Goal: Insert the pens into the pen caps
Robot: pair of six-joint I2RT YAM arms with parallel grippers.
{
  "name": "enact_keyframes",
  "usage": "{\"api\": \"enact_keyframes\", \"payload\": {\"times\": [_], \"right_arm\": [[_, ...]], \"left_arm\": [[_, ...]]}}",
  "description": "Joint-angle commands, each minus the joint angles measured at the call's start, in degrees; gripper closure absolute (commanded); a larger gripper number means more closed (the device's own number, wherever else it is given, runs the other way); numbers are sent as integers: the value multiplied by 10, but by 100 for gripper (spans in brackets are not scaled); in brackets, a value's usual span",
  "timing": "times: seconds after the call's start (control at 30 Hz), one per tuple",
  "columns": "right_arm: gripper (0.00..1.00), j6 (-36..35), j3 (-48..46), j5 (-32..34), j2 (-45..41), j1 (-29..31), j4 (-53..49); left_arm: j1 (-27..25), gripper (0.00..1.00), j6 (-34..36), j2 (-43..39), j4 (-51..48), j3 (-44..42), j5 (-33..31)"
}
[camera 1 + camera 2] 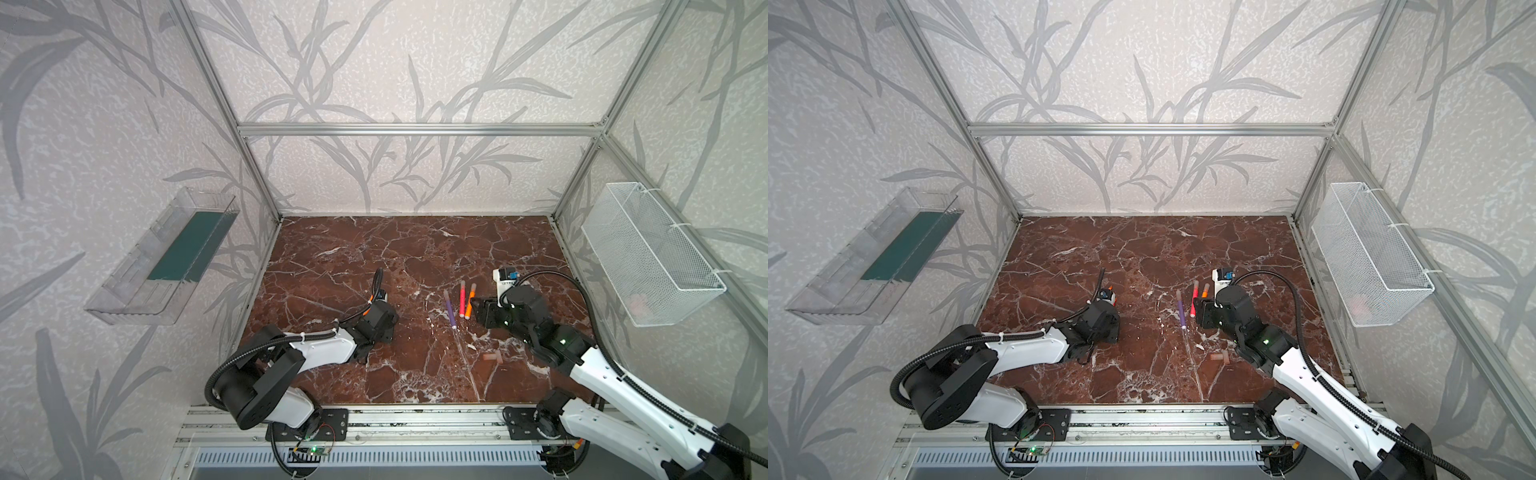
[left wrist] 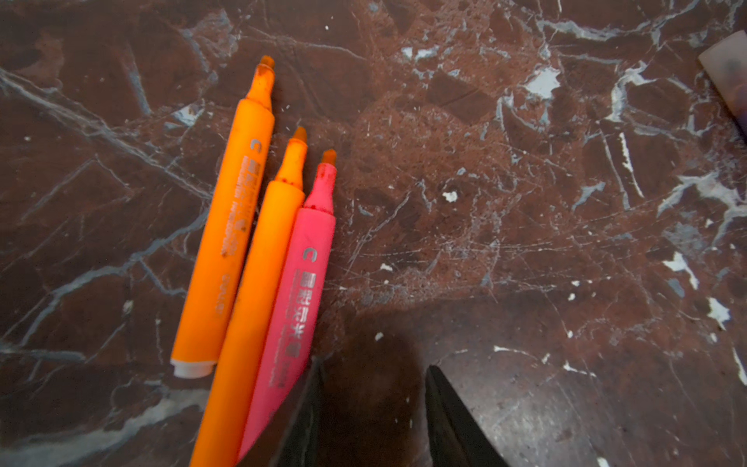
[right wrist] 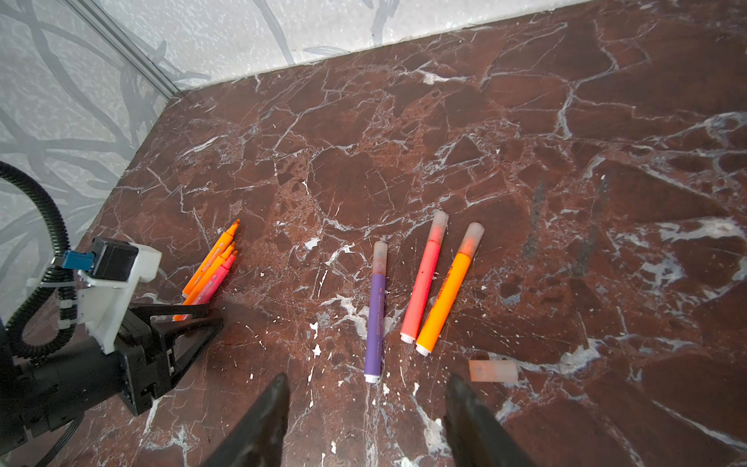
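Three uncapped pens lie side by side: two orange pens (image 2: pixel 228 226) (image 2: pixel 258 283) and a pink-red pen (image 2: pixel 299 291). My left gripper (image 2: pixel 374 364) stands open and empty on the marble, one finger right beside the pink-red pen; the right wrist view also shows this left gripper (image 3: pixel 214 315). In both top views these pens are mostly hidden under the left arm. A purple pen (image 1: pixel 450 309), a pink-red pen (image 1: pixel 462 298) and an orange pen (image 1: pixel 469 300) lie capped in a row. My right gripper (image 3: pixel 368 384) is open just short of them, holding nothing. Loose pen caps (image 1: pixel 494 356) lie near it; the right wrist view shows one loose pen cap (image 3: pixel 493 370).
The brown marble table (image 1: pixel 353 257) is walled by an aluminium frame. A clear plastic bin (image 1: pixel 162 257) hangs on the left wall and a white mesh basket (image 1: pixel 652 253) on the right. The two arms' bases sit on the front rail (image 1: pixel 415 419).
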Motion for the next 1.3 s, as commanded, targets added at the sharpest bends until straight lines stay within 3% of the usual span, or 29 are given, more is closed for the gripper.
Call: {"api": "enact_keyframes", "payload": {"times": [0.0,0.13,0.33,0.73,1.1,1.27], "right_arm": [[39,3,-4,-9,-1,0,17],[40,8,-10,-16,-1,0,30],[40,8,-4,-24,10,0,37],[40,13,0,-38,23,0,40],[40,13,0,-41,24,0,43],[40,13,-4,-39,23,0,45]], "left_arm": [[3,55,1,-16,0,5,8],[3,54,1,-49,-16,3,6],[3,51,-4,-80,6,-32,-56],[2,52,-4,-29,-7,-12,-51],[3,62,-5,15,-21,10,-35],[3,75,-5,22,-20,11,-36]]}}
